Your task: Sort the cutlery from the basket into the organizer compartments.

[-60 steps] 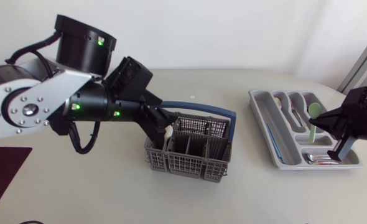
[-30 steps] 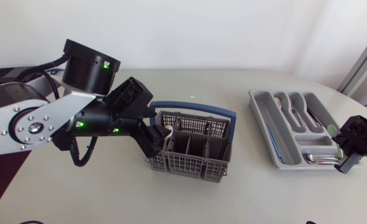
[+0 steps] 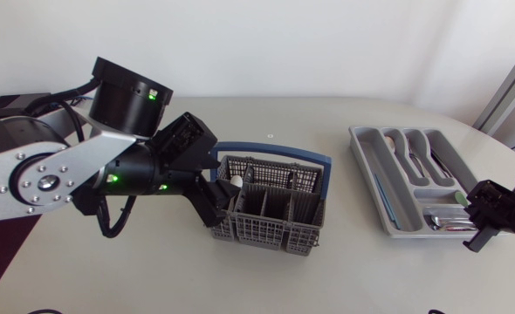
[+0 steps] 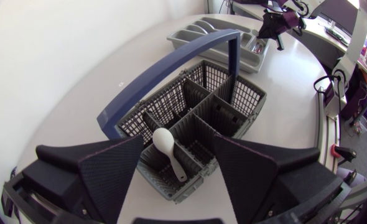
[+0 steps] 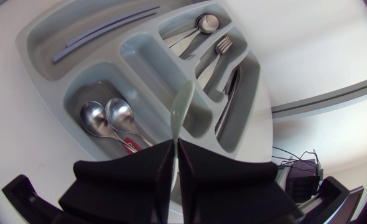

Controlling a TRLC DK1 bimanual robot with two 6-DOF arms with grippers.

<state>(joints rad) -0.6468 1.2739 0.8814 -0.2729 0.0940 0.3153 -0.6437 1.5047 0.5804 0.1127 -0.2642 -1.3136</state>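
My right gripper (image 5: 176, 144), clamping a green spoon (image 5: 183, 102), must lower it into the organizer (image 5: 147, 62); my left gripper (image 4: 177, 143) gapes over the basket (image 4: 228, 104).

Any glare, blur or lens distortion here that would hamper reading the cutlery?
Head view: soft even light, faint shadow under the basket. Left wrist view: fisheye warps the basket, white spoon legible. Right wrist view: green spoon in the right end effector smears near the lens; metal spoons glint.
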